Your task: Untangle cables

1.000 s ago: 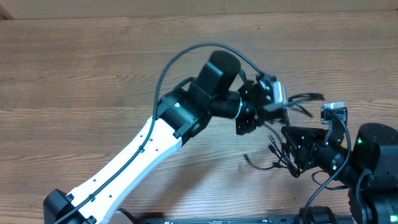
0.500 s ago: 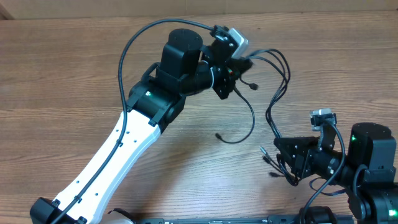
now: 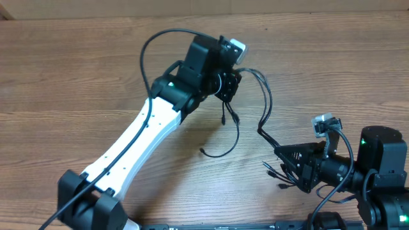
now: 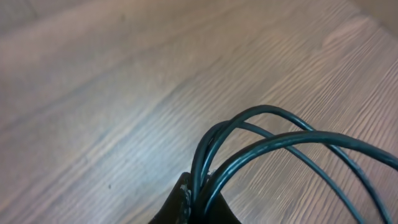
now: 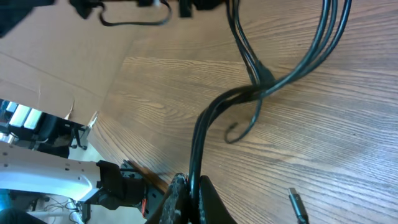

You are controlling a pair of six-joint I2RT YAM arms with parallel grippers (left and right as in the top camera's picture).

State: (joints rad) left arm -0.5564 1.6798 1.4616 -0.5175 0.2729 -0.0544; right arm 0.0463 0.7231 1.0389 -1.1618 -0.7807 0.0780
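The cables [image 3: 264, 105] run as a black bundle between my two tools, over the right half of the worktop [image 3: 77, 76]. My left tool [image 3: 229, 86] is clamped narrow on one end of the bundle, and my right tool [image 3: 284, 156] is pinched shut on the other end. One loose tail [image 3: 220, 148] droops from the left tool and curls low towards the wood. A few plug ends [image 3: 273, 170] stick out just beside the right tool.

I judge the task barely started. The strands are pulled out long, which helps, but they run together as one group and none lies apart on the worktop. What is left is most of it: freeing each cord and laying them down separately.

The overhead view gives me the whole span and both arms, and it shows the cords as a few strands, partly apart. The left wrist view shows them closer: several separate strands [image 4: 267, 146] arching out of my pinch at the fingertips [image 4: 185, 200]. The right wrist view adds more. The strands rise together from my tool [image 5: 186, 198] and then bunch at a crossing [image 5: 260, 88] before fanning out again (that looks like the real snag). A silver-tipped plug [image 5: 298, 205] hangs in the air nearby, and the overhead view shows it too.
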